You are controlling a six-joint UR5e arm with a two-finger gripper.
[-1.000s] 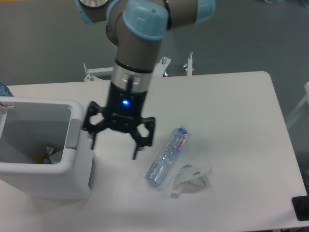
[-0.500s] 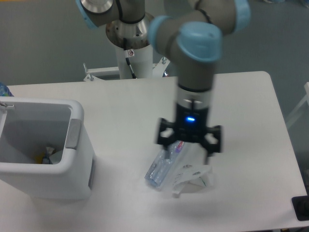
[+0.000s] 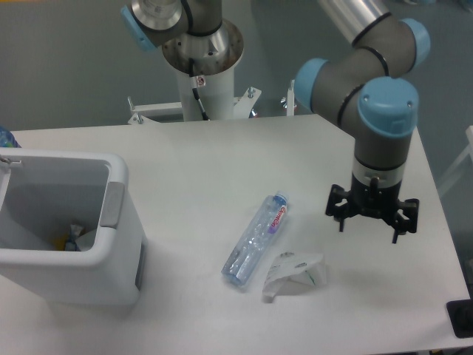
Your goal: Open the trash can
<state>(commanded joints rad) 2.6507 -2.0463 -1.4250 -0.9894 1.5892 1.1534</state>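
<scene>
Sitting at the left edge of the table [image 3: 222, 155] is one bin [image 3: 70, 229], white, with its top open so you can see straight down into it, and there's some rubbish at the bottom, though I can't really make out what. A grey tab [image 3: 112, 205] shows on its right rim. One gripper [image 3: 372, 219] hangs over the right side of the table, near the right edge, pointing down with its fingers spread apart and nothing between them. It's well apart from the bin, basically on the opposite side. Between them, around the middle toward the front edge, lies one clear plastic bottle [image 3: 256, 239] on its side, blue cap pointing toward the back, red label near the cap. Just beside the bottle's lower end, on its right, there's one crumpled white wrapper [image 3: 293, 271], close to touching it. A dark object [image 3: 460, 319] pokes in at the front right corner, too cut off to tell what it is.
</scene>
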